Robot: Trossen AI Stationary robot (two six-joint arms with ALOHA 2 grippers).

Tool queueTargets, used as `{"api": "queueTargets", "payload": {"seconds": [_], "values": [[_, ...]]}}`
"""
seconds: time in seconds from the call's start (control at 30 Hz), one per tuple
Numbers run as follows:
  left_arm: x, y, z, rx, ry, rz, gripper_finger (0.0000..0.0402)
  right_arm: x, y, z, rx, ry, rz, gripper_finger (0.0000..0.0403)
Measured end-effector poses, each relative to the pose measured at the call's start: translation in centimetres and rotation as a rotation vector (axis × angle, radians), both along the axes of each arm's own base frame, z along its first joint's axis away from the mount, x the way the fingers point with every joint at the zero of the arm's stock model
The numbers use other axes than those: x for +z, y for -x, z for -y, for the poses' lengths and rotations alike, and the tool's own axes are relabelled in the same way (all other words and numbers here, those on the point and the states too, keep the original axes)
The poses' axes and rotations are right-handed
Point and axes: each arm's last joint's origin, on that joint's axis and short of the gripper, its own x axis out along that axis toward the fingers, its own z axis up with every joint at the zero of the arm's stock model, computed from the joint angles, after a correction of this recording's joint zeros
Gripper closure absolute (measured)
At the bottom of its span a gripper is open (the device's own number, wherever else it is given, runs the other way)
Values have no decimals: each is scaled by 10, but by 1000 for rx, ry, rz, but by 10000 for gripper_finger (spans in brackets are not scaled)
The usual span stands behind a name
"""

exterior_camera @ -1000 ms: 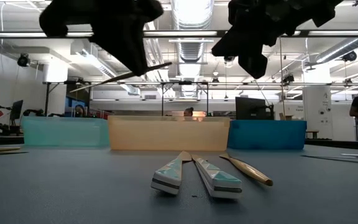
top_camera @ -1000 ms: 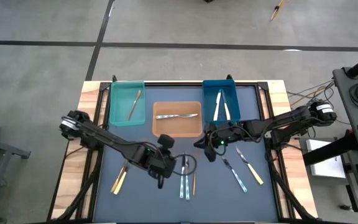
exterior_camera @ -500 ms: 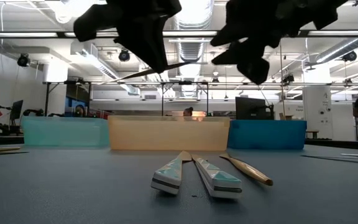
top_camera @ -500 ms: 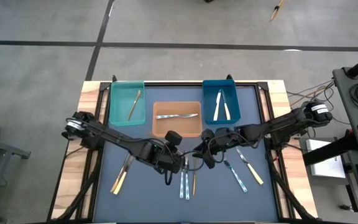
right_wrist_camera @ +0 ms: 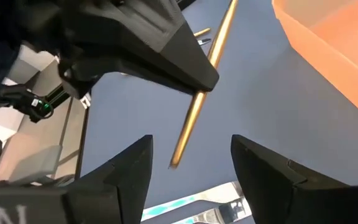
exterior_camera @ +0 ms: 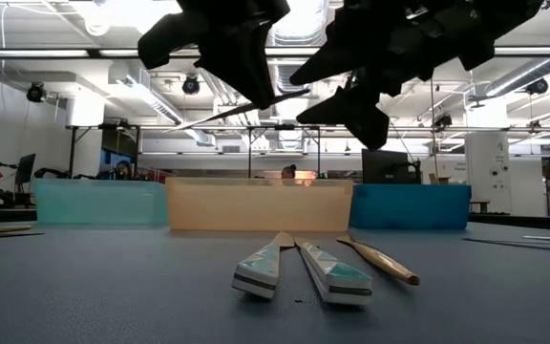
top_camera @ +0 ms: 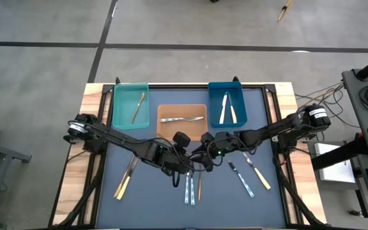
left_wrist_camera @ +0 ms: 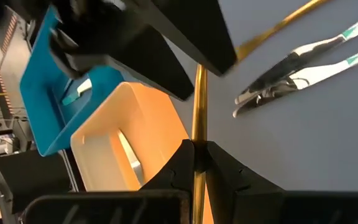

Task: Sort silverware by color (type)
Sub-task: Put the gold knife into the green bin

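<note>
High view: the two arms are meeting over the middle of the bench [top_camera: 139,198], just in front of the orange bin [top_camera: 181,130]. The left gripper [top_camera: 183,167] and the right gripper [top_camera: 203,155] are sitting close together there. A gold piece [top_camera: 138,106] is lying in the teal bin [top_camera: 130,121], a silver knife [top_camera: 183,119] in the orange bin, and two cream-handled pieces [top_camera: 228,107] in the blue bin [top_camera: 226,121]. More silverware is lying on the dark mat: a pair at the left [top_camera: 124,181], three slim pieces in the middle [top_camera: 192,186], and two at the right [top_camera: 250,174].

Low view: both grippers are hanging above the bench. The left one [exterior_camera: 256,81] is holding a thin gold utensil [exterior_camera: 232,112] tilted in the air, its jaws closed on it. The right one [exterior_camera: 351,91] is just beside that utensil's raised end. On the mat below, two teal-patterned handles [exterior_camera: 299,269] and a gold handle [exterior_camera: 382,260] are lying side by side.

Left wrist view: the left jaws are clamping the gold utensil [left_wrist_camera: 197,106], which is pointing toward the right arm's dark fingers [left_wrist_camera: 166,37]. The orange bin [left_wrist_camera: 123,146] and blue bin [left_wrist_camera: 61,106] are showing beyond.

Right wrist view: the right jaws are standing wide apart, with the gold utensil [right_wrist_camera: 201,99] in line between the fingers [right_wrist_camera: 129,171] and not touching them; the left gripper [right_wrist_camera: 142,46] is gripping it farther along.
</note>
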Motion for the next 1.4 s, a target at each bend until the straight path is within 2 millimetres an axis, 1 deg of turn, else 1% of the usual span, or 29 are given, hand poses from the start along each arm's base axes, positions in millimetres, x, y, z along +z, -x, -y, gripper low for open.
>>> {"api": "queueTargets", "payload": {"seconds": [0.3, 0.57, 0.9, 1.0, 1.23, 1.27, 1.4], "values": [[1, -3, 1, -11, -1, 24, 398, -3, -4, 5, -11, 20, 19, 196], [3, -5, 1, -19, -1, 50, 398, -3, -5, 6, -20, 30, 29, 225], [2, -5, 1, -17, -6, 53, 398, -3, -5, 6, -31, 33, 28, 232], [2, -5, 1, -16, -7, 54, 398, -3, -5, 6, -32, 31, 28, 261], [2, -5, 1, -15, -9, 55, 398, -3, -5, 6, -33, 33, 24, 373], [2, -5, 1, -15, -9, 54, 398, -4, -5, 6, -32, 35, 21, 382], [2, -5, 1, -15, -8, 55, 395, -4, -4, 7, -32, 36, 19, 386]]}}
